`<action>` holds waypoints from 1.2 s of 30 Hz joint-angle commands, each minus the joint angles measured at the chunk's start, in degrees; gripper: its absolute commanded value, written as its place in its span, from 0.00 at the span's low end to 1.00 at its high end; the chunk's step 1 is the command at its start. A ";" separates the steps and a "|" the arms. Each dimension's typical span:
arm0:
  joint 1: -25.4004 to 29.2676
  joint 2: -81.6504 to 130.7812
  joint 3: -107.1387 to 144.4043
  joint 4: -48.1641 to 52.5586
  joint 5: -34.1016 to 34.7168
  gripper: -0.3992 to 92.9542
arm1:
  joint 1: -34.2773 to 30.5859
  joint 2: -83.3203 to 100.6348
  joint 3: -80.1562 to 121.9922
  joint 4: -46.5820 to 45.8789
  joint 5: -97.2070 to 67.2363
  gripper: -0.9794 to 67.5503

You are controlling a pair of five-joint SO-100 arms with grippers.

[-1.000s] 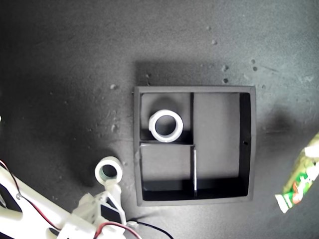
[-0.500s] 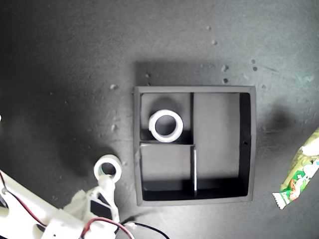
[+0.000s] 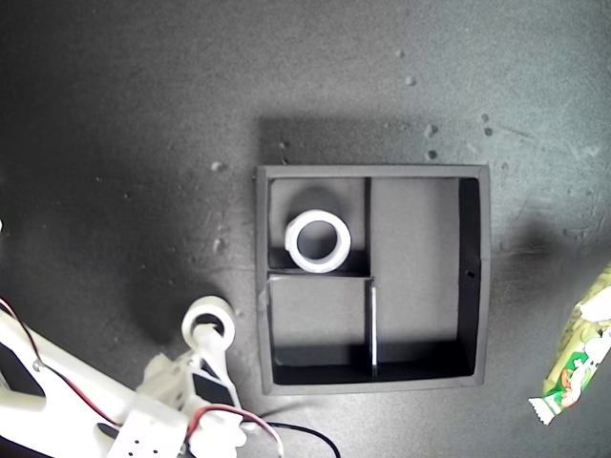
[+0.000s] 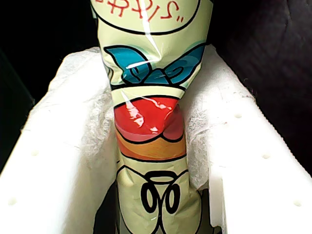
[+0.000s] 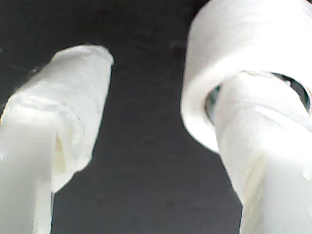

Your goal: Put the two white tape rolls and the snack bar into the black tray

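1. Two tools are at work: my first gripper [image 4: 156, 146] is clamped on the snack bar [image 4: 153, 122], whose wrapper is pinched between the two padded white fingers [image 4: 73, 161].
2. My second gripper [image 5: 146, 126] stands spread wide. One finger [image 5: 253, 146] pokes through the open centre of a white tape roll [image 5: 243, 44]; the other finger [image 5: 63, 117] stays clear of it, so nothing is pinched.
3. In the exterior view that same roll [image 3: 209, 324] lies on the dark bench just off the black tray's [image 3: 482, 277] side wall, toward the view's lower left.
4. The other white tape roll [image 3: 318, 240] lies flat inside a small tray compartment, the one at the exterior view's upper left of the tray.
5. At the exterior view's right edge the snack bar [image 3: 578, 363] shows tilted, well apart from the tray.
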 commanded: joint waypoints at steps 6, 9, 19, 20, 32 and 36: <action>-2.02 -8.88 -9.05 0.70 0.97 0.18 | -1.23 -4.13 -3.52 -2.29 -11.51 0.01; -2.37 -9.49 -8.61 0.70 0.44 0.19 | -2.46 -10.63 -9.67 -0.44 -15.73 0.01; -4.31 -1.93 -1.49 0.70 -1.41 0.01 | -0.97 -17.23 -16.17 0.62 -19.86 0.01; -4.66 -0.44 -1.32 0.70 -0.88 0.01 | -0.62 -18.28 -17.05 1.23 -21.09 0.01; -14.68 28.83 -4.39 0.70 12.30 0.01 | 12.83 -54.93 -55.11 22.15 -39.55 0.01; -15.12 29.97 -7.38 0.70 13.01 0.01 | 15.03 -64.95 -70.84 25.14 -9.58 0.01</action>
